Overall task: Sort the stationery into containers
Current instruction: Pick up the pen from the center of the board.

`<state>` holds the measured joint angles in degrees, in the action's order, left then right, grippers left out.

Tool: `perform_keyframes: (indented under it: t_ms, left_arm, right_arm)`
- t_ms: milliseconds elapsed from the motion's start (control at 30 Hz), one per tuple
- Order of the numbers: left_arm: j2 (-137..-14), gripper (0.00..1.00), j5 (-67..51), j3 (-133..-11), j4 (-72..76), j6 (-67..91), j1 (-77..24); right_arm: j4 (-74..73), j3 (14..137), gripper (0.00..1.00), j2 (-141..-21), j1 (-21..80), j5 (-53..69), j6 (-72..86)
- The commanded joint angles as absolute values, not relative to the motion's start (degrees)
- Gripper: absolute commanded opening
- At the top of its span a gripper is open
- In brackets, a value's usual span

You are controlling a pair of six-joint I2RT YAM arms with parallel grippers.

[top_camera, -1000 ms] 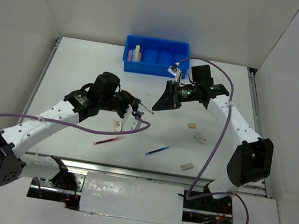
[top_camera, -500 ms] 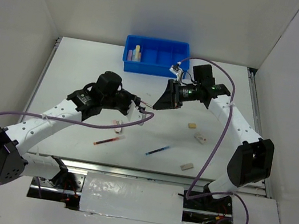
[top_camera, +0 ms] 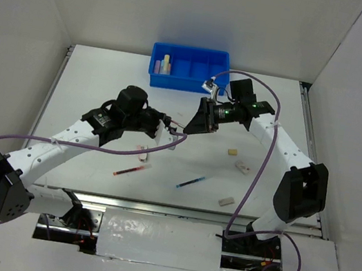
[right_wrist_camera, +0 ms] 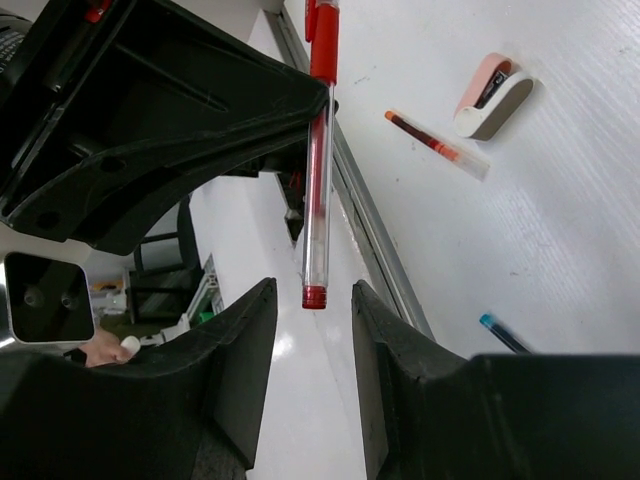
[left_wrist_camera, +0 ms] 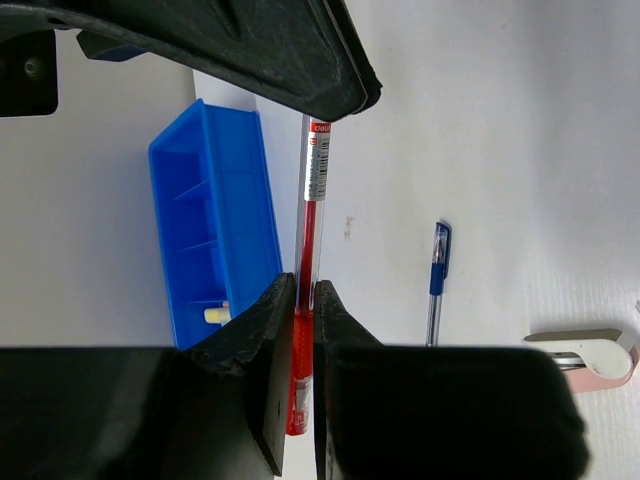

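Left wrist view: left fingers (left_wrist_camera: pixel 255 370) clenched on red pen (left_wrist_camera: pixel 308 250), pen held in air above tabletop (top_camera: pixel 105 87). Step in hand, by your likely reading: arm-to-arm handover. Right wrist view: right fingers (right_wrist_camera: pixel 240 340) spread, pen's free end just at their gap, touching neither. Next move calls for you to advance, close right fingers on barrel, release left, then carry pen to blue tray (top_camera: pixel 183 84).

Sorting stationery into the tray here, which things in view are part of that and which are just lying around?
Job: red pen, blue pen, orange-tipped marker, small erasers, pink stapler, blue tray.
Lying about: purple cables, white sheet at the near edge.
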<state>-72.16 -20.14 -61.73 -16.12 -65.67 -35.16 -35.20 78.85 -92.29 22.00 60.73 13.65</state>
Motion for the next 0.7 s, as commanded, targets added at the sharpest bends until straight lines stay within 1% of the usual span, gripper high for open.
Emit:
perform_keyframes:
  t_ms: [0, 100, 200, 233, 400, 433, 467, 500, 533, 567, 600, 633, 667]
  left_arm:
    - [-72.5, 0.00, -21.2, -62.8, -13.5, -64.2, -35.4]
    - [-72.6, 0.00, -21.4, -62.7, -13.1, -63.8, -35.4]
    - [-72.6, 0.00, -21.7, -62.5, -12.9, -63.5, -35.4]
    - [-72.6, 0.00, -21.7, -62.5, -12.9, -63.7, -35.4]
    - [-72.5, 0.00, -22.5, -62.5, -13.2, -63.3, -35.4]
    - [-72.5, 0.00, -22.5, -62.4, -13.3, -63.3, -35.4]
    - [-72.4, 0.01, -22.5, -62.3, -12.7, -62.8, -35.4]
    - [-72.3, 0.06, -22.4, -62.0, -12.2, -62.3, -35.4]
    - [-72.2, 0.11, -22.2, -61.8, -11.9, -61.9, -35.5]
    - [-72.1, 0.34, -22.1, -61.5, -11.6, -61.1, -35.4]
    - [-72.0, 0.51, -21.2, -61.0, -10.3, -60.0, -35.4]
    - [-71.7, 0.78, -20.7, -60.7, -9.4, -58.9, -35.3]
    - [-71.4, 0.88, -20.2, -60.6, -8.9, -56.9, -35.2]
  right_arm:
    - [-34.7, 81.6, 0.43, -92.5, 22.8, 61.3, 13.1]
    - [-34.7, 81.7, 0.40, -92.7, 22.9, 61.5, 13.2]
    - [-34.6, 81.9, 0.34, -92.9, 22.9, 61.5, 12.8]
    - [-34.6, 81.9, 0.34, -93.1, 22.9, 61.7, 12.8]
    - [-35.4, 83.1, 0.19, -93.7, 22.9, 62.5, 11.7]
    - [-35.8, 83.3, 0.13, -93.9, 22.9, 62.7, 11.0]
    - [-35.9, 83.3, 0.09, -93.7, 22.9, 62.9, 10.6]
    - [-35.9, 83.4, 0.06, -93.4, 22.8, 63.4, 10.3]
    - [-35.7, 83.0, 0.01, -93.3, 22.8, 63.5, 9.9]
    - [-35.4, 82.7, 0.00, -93.1, 22.7, 63.7, 9.8]
    - [-35.2, 82.4, 0.00, -92.6, 22.2, 63.8, 9.8]
    - [-35.2, 82.3, 0.00, -92.4, 22.0, 63.6, 9.5]
    - [-35.2, 82.2, 0.00, -92.1, 21.6, 63.4, 9.4]
